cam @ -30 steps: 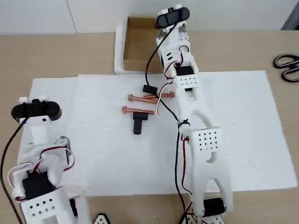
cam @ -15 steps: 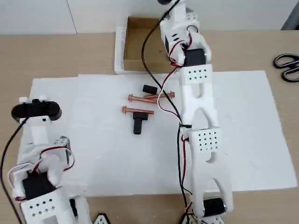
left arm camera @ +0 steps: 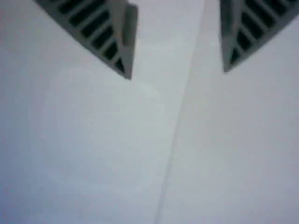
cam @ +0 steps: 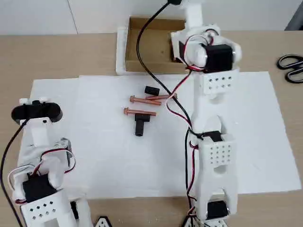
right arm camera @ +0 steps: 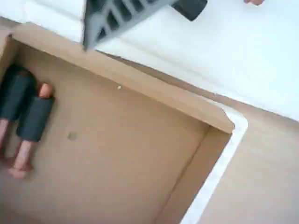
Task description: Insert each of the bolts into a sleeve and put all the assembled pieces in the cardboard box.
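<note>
A wooden table [cam: 57, 52] carries a white sheet [cam: 94, 156], and the cardboard box [cam: 142, 64] stands at the sheet's far edge.

Two finished pieces [right arm camera: 14, 95] [right arm camera: 36, 117], each a bolt pushed through a dark sleeve, lie flat on the box floor, touching side by side; their long axes run parallel to each other and, as far as the angle lets me judge, roughly square to the box wall that faces the sheet, with copper ends poking out of both sleeves.

So the job looks partly done. On the sheet near the box lie what look like three loose bolts: two [cam: 142, 100] [cam: 165, 96] overlap end to end, and a third [cam: 139, 112] sits just beyond them, farther from the box; all lie flat with their long axes about parallel to the box's near wall. I see three loose sleeves: one [cam: 151, 90] lies between the box and the bolts, slightly askew; another lies along the third bolt, and the last points straight at the box, making a T with that sleeve.

The right arm [cam: 215, 80] reaches over the box; whether the right gripper [right arm camera: 112, 11] holds anything I cannot tell. The left gripper [left arm camera: 175, 42] hangs over bare sheet well away from the box, jaws spread apart, holding nothing.
</note>
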